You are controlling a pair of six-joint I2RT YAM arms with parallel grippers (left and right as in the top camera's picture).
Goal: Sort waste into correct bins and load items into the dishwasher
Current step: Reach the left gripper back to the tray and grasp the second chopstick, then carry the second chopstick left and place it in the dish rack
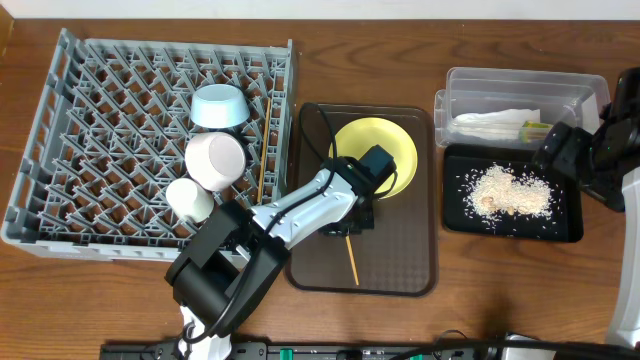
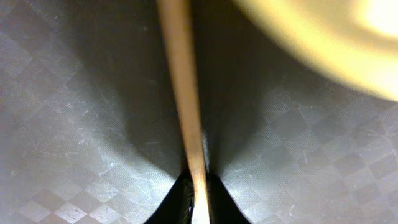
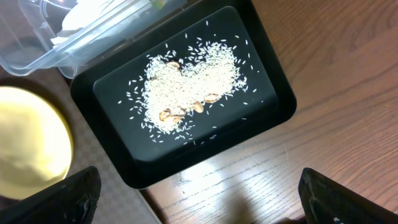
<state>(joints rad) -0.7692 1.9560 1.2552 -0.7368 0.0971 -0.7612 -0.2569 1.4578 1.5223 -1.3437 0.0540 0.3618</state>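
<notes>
From above, the left gripper [image 1: 345, 228] is down on the brown serving tray [image 1: 410, 270], just below the yellow plate [image 1: 392, 135], but the arm hides its fingertips. The left wrist camera fills that in. The two dark fingers [image 2: 174, 211] are pressed together on a chopstick [image 2: 186, 106], pinching it near its middle. The rest of it runs away over the tray's chequered surface, with the plate a blur at top right. Overhead, that chopstick pokes out below the gripper, angled across the tray.

A second chopstick [image 1: 264, 150] lies in the grey dish rack [image 1: 100, 120] along its right side. Close by in the rack are the light-blue bowl [image 1: 220, 105] and two white cups [image 1: 190, 198].

Over on the right, the right gripper [image 3: 199, 186] hangs spread wide above the black tray [image 3: 273, 118], nothing between its fingers. Only its own wrist view shows both of them, down in the bottom corners. That tray holds the scattered rice [image 3: 186, 87] with a few brownish bits. The clear tub [image 1: 470, 85] just behind it holds the white napkin [image 1: 495, 122] and the green-and-yellow wrapper [image 1: 536, 128].
</notes>
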